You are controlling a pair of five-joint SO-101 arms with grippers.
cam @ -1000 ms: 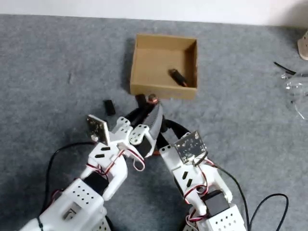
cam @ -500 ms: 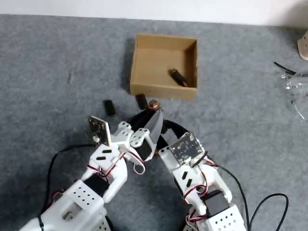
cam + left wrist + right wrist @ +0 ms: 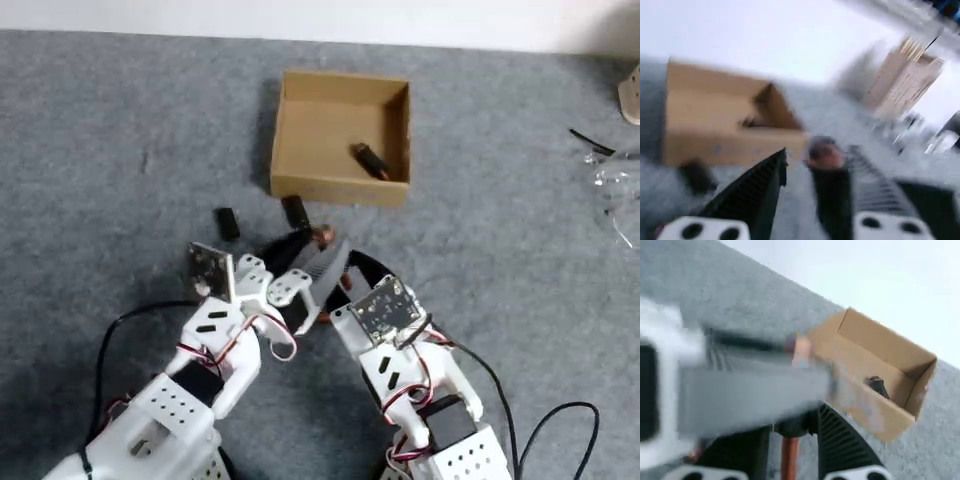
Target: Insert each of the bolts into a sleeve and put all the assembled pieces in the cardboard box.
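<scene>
Cardboard box (image 3: 340,190): one assembled piece (image 3: 368,158) already lies inside.
Copper-headed piece (image 3: 325,236): raised just short of the box's near wall, where both grippers meet.
Left gripper (image 3: 821,159): set about that piece; slack and opening.
Right gripper (image 3: 792,440): close behind it, away from the box; its grip cannot be told.
Loose sleeve (image 3: 295,210): outside, by the box's near wall; second sleeve (image 3: 228,222) farther from it.
Doing it well: likely seat the bolt fully, one arm holding firm before the other lets go, then clear the near wall.
Views: the high view shows the spare sleeves; the right wrist view shows an orange rod (image 3: 789,457).
</scene>
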